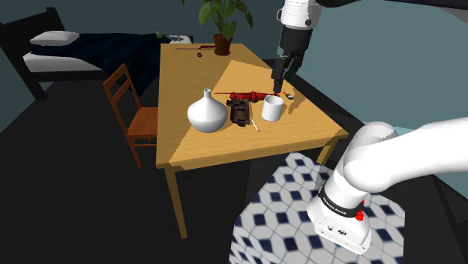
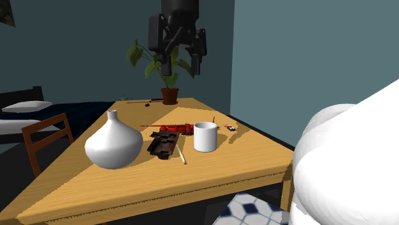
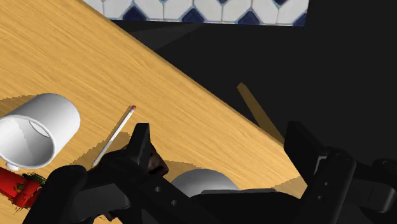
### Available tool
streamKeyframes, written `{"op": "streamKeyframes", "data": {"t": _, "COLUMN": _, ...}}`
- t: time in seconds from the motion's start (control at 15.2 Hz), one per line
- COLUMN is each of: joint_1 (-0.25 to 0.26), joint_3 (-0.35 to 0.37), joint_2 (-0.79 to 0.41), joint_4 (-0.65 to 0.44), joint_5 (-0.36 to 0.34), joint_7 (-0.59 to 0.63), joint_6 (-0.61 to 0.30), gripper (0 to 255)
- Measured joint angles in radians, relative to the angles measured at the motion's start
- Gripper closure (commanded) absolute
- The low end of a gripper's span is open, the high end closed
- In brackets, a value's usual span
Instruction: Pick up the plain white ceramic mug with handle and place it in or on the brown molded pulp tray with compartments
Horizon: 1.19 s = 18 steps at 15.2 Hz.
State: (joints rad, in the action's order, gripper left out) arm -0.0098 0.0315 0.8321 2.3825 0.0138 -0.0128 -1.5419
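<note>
The plain white mug (image 1: 272,109) stands upright on the wooden table (image 1: 195,75), also seen in the second exterior view (image 2: 205,137) and the wrist view (image 3: 35,130). Just beside it, toward the shoulder view's left, lies the dark brown compartment tray (image 1: 240,112) (image 2: 164,143). A pencil (image 3: 114,133) lies between mug and tray. My black gripper (image 1: 279,75) (image 2: 184,67) hangs open well above the table, over the area behind the mug, with nothing between its fingers (image 3: 141,143).
A round white vase (image 1: 207,112) (image 2: 114,144) stands beside the tray. A red object (image 1: 246,96) lies behind the tray and mug. A potted plant (image 1: 223,22) sits at the table's far end. A wooden chair (image 1: 131,112), a bed (image 1: 52,52) and a patterned rug (image 1: 285,210) surround the table.
</note>
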Motion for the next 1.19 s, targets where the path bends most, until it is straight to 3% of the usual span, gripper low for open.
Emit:
{"op": "streamKeyframes", "data": {"t": 0.33, "joint_1": -0.019, "joint_3": -0.044, "joint_2": -0.024, "joint_4": 0.053, "joint_5": -0.034, "joint_7": -0.046, "joint_6": -0.088, "gripper": 0}}
{"op": "streamKeyframes", "data": {"t": 1.19, "joint_1": -0.094, "joint_3": -0.252, "joint_2": -0.276, "joint_4": 0.153, "joint_5": -0.143, "joint_7": -0.245, "joint_6": -0.503, "gripper": 0}}
